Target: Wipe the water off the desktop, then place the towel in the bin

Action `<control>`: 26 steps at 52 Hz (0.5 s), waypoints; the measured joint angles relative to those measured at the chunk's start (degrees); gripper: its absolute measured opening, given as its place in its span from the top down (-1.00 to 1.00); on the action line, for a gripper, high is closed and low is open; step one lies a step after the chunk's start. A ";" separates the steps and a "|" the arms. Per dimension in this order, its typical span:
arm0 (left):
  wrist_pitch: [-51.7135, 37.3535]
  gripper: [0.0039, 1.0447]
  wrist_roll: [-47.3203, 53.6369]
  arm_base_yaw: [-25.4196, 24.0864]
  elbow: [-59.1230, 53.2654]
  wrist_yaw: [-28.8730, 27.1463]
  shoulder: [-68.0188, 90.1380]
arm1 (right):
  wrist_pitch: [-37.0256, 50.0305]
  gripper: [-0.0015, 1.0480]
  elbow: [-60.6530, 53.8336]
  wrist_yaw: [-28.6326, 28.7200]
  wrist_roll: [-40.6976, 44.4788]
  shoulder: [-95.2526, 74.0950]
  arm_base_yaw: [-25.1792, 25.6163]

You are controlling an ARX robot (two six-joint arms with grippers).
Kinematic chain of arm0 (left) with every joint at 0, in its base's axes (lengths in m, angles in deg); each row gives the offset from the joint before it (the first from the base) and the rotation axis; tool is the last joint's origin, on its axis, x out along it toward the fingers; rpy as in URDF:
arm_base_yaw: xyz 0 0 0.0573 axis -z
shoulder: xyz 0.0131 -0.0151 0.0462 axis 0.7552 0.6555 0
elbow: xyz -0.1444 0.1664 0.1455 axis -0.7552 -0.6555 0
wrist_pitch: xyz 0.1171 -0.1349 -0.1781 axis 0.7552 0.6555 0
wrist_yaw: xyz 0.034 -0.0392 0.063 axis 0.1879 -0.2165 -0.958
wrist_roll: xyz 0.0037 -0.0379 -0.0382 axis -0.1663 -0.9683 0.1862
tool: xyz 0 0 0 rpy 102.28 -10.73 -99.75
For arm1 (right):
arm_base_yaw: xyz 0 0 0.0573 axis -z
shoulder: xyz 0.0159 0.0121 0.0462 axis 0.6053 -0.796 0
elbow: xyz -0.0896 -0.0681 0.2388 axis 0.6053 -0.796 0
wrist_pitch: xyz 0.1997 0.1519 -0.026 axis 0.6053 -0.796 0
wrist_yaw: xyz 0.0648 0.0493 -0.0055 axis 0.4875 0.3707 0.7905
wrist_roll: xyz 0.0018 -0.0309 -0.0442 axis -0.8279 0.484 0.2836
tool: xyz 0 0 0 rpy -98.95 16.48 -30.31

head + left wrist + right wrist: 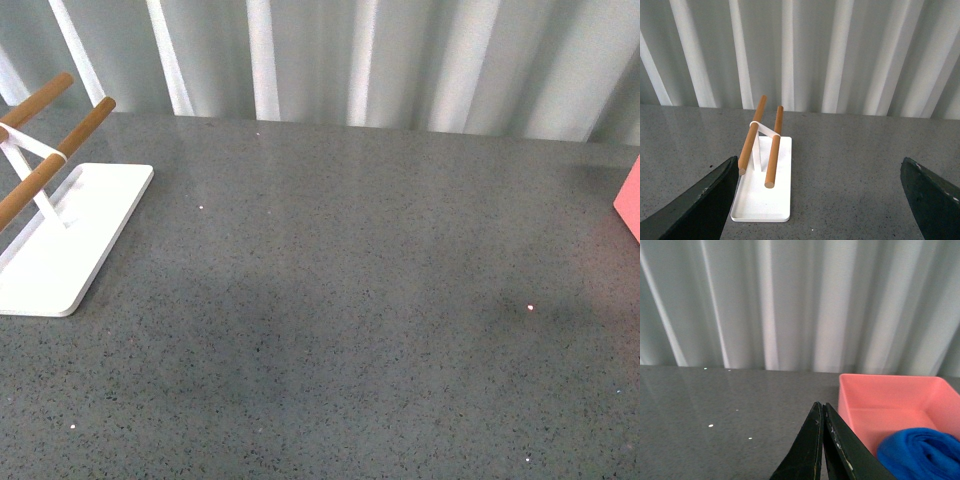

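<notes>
Towel already in the bin at the right

The blue towel (917,452) lay inside the pink bin (875,402), just beside the right gripper (822,425), whose jaws were together and empty; the left gripper (817,200) stood apart over the worktop (350,300), near the rack (765,145)

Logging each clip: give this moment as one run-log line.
towel: in bin | left hand: open, empty, facing rack | right hand: shut, empty | desktop: no water seen
</notes>
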 joint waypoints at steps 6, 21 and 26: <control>0.00 -0.87 0.00 0.00 0.02 0.04 0.00 | -1.09 0.94 -1.22 -0.20 0.00 2.40 -2.16; 0.00 -0.87 0.00 0.00 0.00 0.00 0.00 | -5.31 0.94 -3.56 -0.70 -0.04 9.07 -2.25; 0.00 -0.87 0.00 0.00 0.02 -0.02 0.00 | -6.56 0.94 -4.00 -0.70 -0.07 10.82 -2.25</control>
